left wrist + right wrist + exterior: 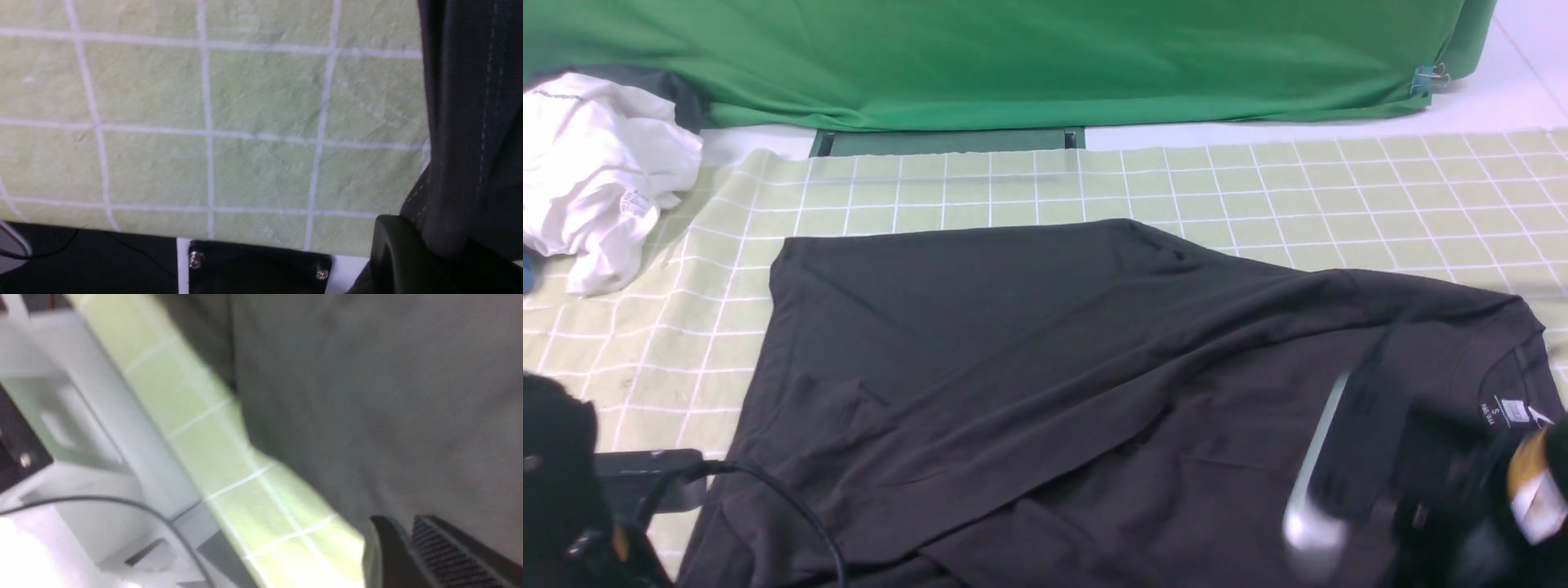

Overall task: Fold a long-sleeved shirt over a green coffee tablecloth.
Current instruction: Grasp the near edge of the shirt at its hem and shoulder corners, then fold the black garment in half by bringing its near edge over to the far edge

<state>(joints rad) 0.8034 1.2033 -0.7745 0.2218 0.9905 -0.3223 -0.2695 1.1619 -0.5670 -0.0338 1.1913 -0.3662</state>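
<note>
The black long-sleeved shirt (pixel 1045 359) lies spread on the pale green grid tablecloth (pixel 1258 188), one sleeve folded slantwise across the body and the neck label at the right. My left arm (pixel 560 490) sits at the lower left. In its wrist view the left gripper (pixel 433 245) is shut on the shirt's stitched hem (pixel 470 122), which rises taut from the jaws over the tablecloth (pixel 204 122). My right gripper (pixel 1339 482) is motion-blurred over the shirt near the collar. In its wrist view the right gripper (pixel 398 522) hovers over the shirt (pixel 367 396), its ribbed pad (pixel 449 555) bare and its tips slightly apart.
A crumpled white garment (pixel 596 171) lies at the back left. A deep-green plain backdrop (pixel 1013 57) hangs behind, clipped (pixel 1425 79) at the right. A black cable (pixel 792 506) crosses the shirt's near left corner. The white table frame (pixel 102 416) runs below the tablecloth's edge.
</note>
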